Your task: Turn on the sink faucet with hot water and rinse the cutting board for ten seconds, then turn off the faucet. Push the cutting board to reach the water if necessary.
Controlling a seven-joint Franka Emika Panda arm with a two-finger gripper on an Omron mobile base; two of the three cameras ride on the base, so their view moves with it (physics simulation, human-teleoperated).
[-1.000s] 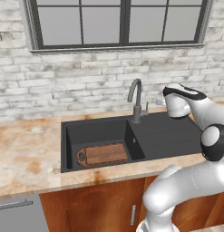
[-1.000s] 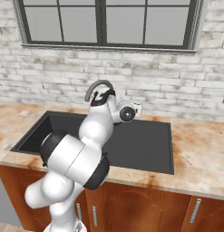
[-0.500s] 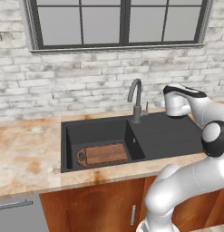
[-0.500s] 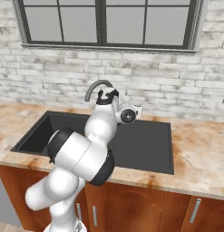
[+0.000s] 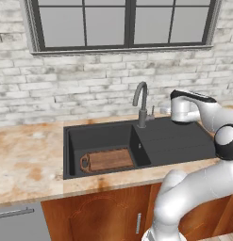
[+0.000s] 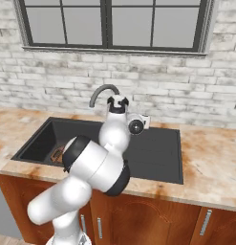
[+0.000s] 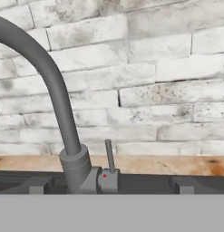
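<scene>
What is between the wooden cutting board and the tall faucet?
Just dark sink wall. In the left base view, the cutting board lies flat on the basin floor, and bare basin wall rises from it to the faucet on the rim. No water runs.

Home kitchen: dark sink [image 5: 184, 141] centre frame in marbled bench [image 5: 28, 164], wooden cabinets [image 5: 104, 216] below, whitewashed brick wall [image 5: 66, 89], window [image 5: 127, 23] at top.

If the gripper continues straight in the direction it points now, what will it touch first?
Most likely the faucet, near its thin side lever, which stands just below the middle of the hand view. If it passes beside the lever, the brick wall comes next. Depth is hard to judge.
</scene>
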